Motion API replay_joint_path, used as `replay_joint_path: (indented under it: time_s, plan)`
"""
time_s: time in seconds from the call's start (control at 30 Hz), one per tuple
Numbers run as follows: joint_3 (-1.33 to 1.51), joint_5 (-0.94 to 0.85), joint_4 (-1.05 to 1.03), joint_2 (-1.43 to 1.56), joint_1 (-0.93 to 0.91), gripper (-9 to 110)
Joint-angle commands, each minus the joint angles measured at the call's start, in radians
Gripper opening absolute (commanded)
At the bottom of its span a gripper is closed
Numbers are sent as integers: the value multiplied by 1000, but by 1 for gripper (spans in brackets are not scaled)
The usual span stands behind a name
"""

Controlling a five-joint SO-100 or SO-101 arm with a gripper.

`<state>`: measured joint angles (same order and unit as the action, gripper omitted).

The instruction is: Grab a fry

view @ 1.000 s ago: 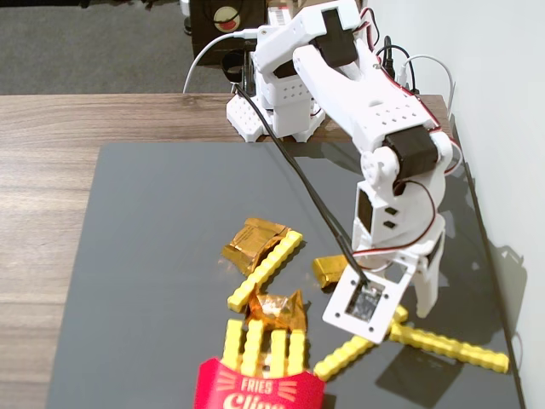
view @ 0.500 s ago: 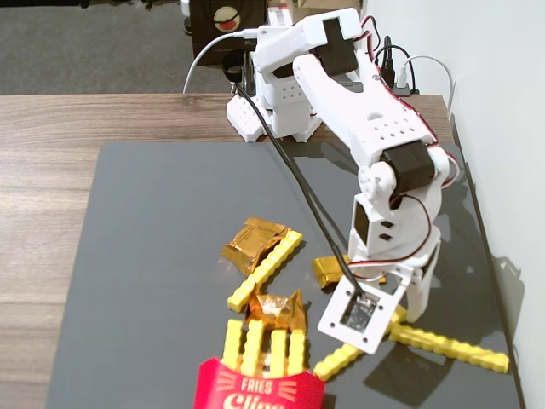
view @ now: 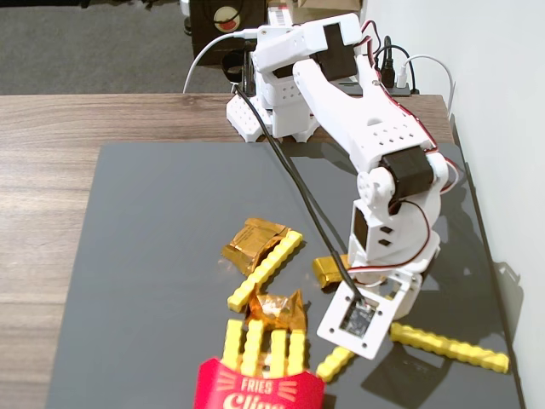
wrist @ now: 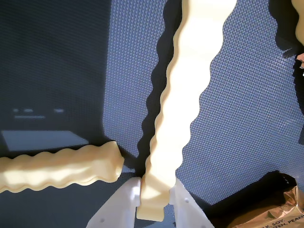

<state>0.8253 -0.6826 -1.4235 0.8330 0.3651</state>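
Wrist view: fry (wrist: 183,109) runs long axis bottom to top, near end pinched between white gripper (wrist: 154,202) fingers, jaws clamped on its sides; far end cut off at top edge. Second fry (wrist: 61,168) lies crosswise at left, cut by frame. Foil wrapper (wrist: 275,209) bottom right, partly cropped. Fixed view: gripper hidden under wrist camera plate (view: 362,319); held fry's end (view: 335,364) peeks out on grey mat (view: 170,221), just right of red FRIES carton (view: 255,388).

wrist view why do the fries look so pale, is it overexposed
Wrist view: the held fry is washed out to cream by close, bright light, casting a hard dark shadow on the mat. Fixed view: evenly lit, fries read true yellow.
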Motion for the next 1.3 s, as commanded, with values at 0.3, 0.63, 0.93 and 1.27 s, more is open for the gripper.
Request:
replay_joint_path:
  time_s: [0.3,0.63,0.93,1.27]
  plan:
    - [120,-167,-109,264,-37,1]
    - [456,-437,-170,617,-126,1]
    - [839,-719,-149,994,-255,1]
    - [1049,-908,-175,1269,-353,1]
